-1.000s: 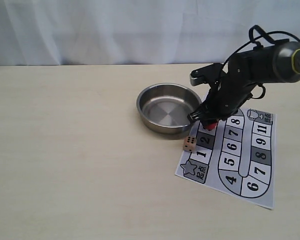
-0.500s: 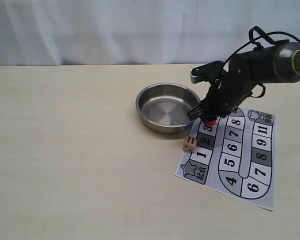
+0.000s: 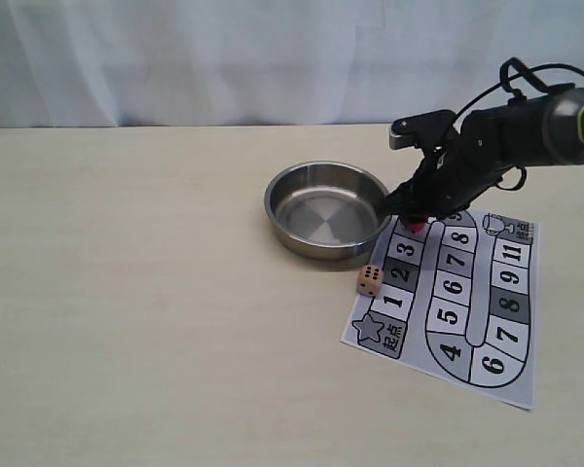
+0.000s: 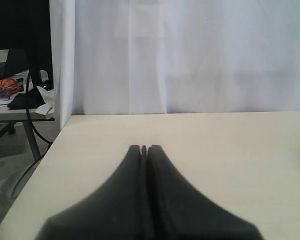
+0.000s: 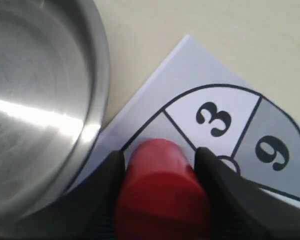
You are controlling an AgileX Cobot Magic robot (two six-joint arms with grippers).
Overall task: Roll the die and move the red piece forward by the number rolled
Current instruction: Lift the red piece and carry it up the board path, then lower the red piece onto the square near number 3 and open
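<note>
My right gripper is shut on the red piece, a small red cylinder, at the far end of the board's left column, just past square 3. In the right wrist view the black fingers press both sides of the red piece, beside the square marked 3. Whether the piece touches the paper I cannot tell. The die, a tan cube with dark pips, rests at the board's left edge beside square 2. My left gripper is shut on nothing above bare table, outside the exterior view.
A steel bowl stands just left of the right gripper, its rim close to the piece. The paper board with numbered squares lies at the right. A white curtain hangs behind the table.
The right gripper has carried the red piece away from the die along the left column, from about square 3 to just past square 3. The die and the bowl have stayed put.
</note>
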